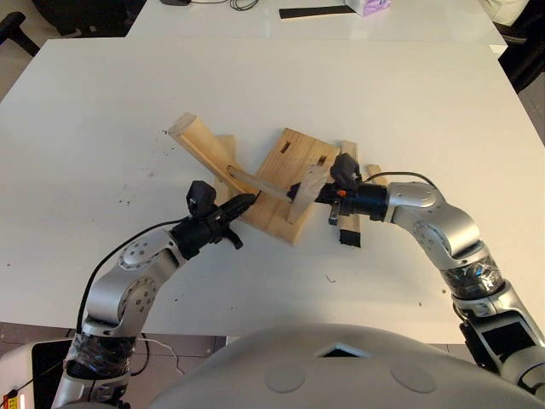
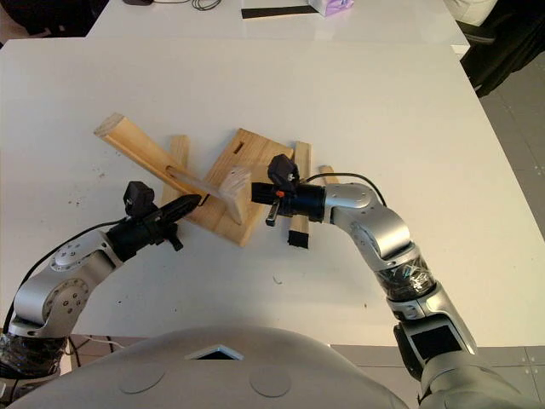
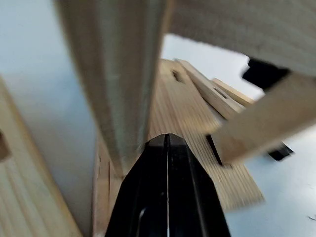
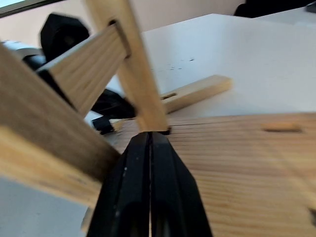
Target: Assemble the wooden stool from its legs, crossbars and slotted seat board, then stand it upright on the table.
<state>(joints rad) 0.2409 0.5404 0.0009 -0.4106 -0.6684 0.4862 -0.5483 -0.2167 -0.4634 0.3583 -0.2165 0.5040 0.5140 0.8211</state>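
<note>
The slotted seat board [image 1: 281, 162] lies tilted mid-table. A joined frame leans over it: a long leg [image 1: 200, 141] pointing far-left, a thin crossbar [image 1: 264, 186], and a shorter leg [image 1: 308, 189] resting on the board. My left gripper [image 1: 249, 201] is shut, its tip just under the crossbar near the board's left edge; the left wrist view shows the closed fingers [image 3: 168, 168] against the wood. From the right, my right gripper [image 1: 300, 190] is shut with its tip beside the shorter leg [image 4: 133, 64], above the board [image 4: 237, 163].
Loose wooden pieces lie right of the board [image 1: 350, 153] [image 1: 375, 174], one with a black end [image 1: 349, 232]. Another leg [image 1: 226, 149] lies behind the frame. The white table [image 1: 102, 102] has free room all around. A second table behind holds a black strip [image 1: 313, 12].
</note>
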